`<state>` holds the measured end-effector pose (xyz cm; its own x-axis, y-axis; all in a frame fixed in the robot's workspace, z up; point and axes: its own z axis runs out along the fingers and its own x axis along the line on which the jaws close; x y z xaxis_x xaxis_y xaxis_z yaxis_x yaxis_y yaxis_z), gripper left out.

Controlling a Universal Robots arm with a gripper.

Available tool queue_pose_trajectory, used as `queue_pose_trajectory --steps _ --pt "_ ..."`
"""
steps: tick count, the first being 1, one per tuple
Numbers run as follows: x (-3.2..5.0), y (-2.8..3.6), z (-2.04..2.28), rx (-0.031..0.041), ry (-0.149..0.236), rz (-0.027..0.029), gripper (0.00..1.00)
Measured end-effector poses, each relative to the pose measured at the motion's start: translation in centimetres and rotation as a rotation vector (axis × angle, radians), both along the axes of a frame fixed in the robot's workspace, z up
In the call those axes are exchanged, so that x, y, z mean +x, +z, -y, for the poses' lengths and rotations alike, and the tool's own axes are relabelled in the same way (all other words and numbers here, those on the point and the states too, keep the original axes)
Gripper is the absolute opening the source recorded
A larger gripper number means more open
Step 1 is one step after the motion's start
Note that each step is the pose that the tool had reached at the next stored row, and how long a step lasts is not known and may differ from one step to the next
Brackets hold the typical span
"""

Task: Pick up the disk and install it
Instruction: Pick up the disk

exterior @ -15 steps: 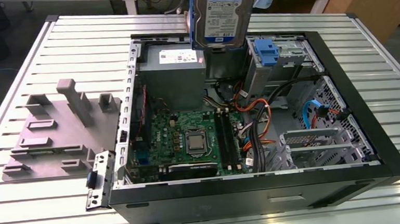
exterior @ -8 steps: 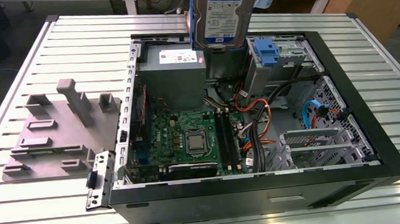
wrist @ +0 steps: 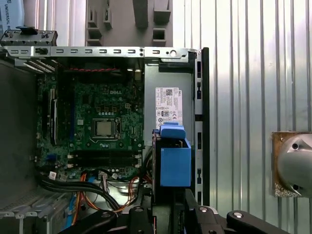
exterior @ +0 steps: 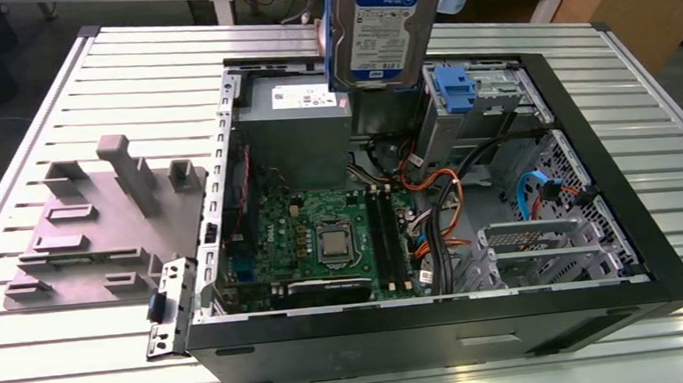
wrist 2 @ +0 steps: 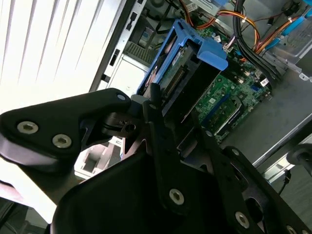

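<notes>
The table (exterior: 79,368) carries the open computer case (exterior: 445,326), which lies on its side with the board facing up. Inside the case, at its far end in the exterior view, sits the grey power supply (exterior: 296,127). The disk (exterior: 381,30) hangs upright in the air above that same end of the case, touching nothing in it. Your end effector (wrist: 170,197) is clamped on the disk, with a finger on either side of it in the first wrist view. I judge the disk dense for its size, rigid, smooth-faced and sensitive to shock. Grip it across its thin side, one finger on the label face and one on the opposite face, and spare it knocks against the case.
</notes>
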<state>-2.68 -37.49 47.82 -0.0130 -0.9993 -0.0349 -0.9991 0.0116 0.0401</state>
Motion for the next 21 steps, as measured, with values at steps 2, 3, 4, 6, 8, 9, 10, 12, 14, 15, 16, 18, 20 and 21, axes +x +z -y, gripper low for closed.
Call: queue_pose_trajectory --steps 2,3,4,6,8,9,10,12,14,15,16,18,20,21 --pt "0.00 0.00 0.33 0.0000 0.000 0.0000 0.35" --pt "0.00 0.00 0.49 0.0000 0.000 0.0000 0.35" --pt "0.00 0.00 0.67 0.0000 0.000 0.0000 0.35" --pt "0.00 0.01 1.02 -0.0002 0.000 -0.0001 0.35" --pt "0.00 0.00 1.40 -0.0001 0.000 -0.0001 0.35" --pt "0.00 0.00 1.60 -0.0001 0.000 0.0000 0.35" --pt "0.00 0.00 1.79 0.0000 0.000 0.0000 0.35" --pt "0.00 0.01 2.20 -0.0001 0.000 0.0000 0.35" --pt "0.00 0.01 2.61 -0.0001 0.000 0.0000 0.35" --pt "0.00 0.00 2.81 0.0000 0.000 0.0000 0.35" --pt "0.00 0.00 3.01 -0.0001 0.000 0.0000 0.35" --pt "0.00 0.00 3.41 -0.0001 0.000 0.0000 0.35" --pt "0.00 0.00 3.83 -0.0001 0.000 0.0000 0.35" --pt "0.00 0.00 4.04 -0.0001 0.000 -0.0001 0.35"
